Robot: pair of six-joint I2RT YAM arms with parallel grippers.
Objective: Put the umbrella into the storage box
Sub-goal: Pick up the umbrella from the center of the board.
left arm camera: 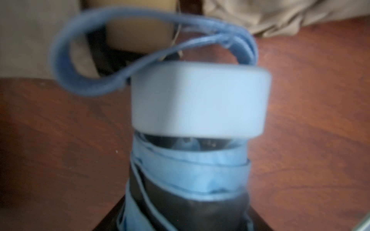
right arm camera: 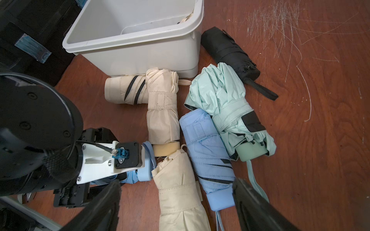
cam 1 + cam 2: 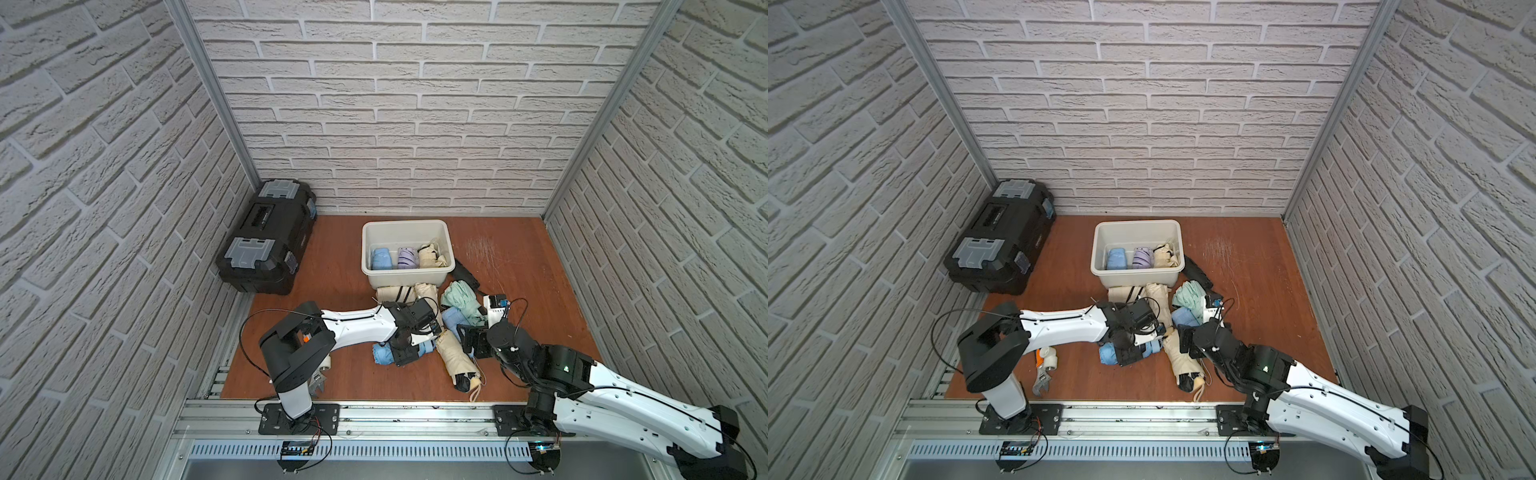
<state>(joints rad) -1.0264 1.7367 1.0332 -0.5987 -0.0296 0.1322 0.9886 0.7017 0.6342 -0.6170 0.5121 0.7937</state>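
Reaches inward with left arm [image 3: 357, 326] stretched low, left pincer [image 3: 403, 353] pointed down, jaws well open, whether closing or still impossible to judge. Holds right arm [image 3: 623, 399] bent, right pincer [image 2: 177, 183] tilted forward, jaws wide apart.

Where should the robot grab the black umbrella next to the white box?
Grip the black umbrella around the middle of its rolled body, coming straight down from above. It lies flat and is narrow across. One end sits by the storage box and the mint umbrella crowds its strap end, so the middle probably has the most room.
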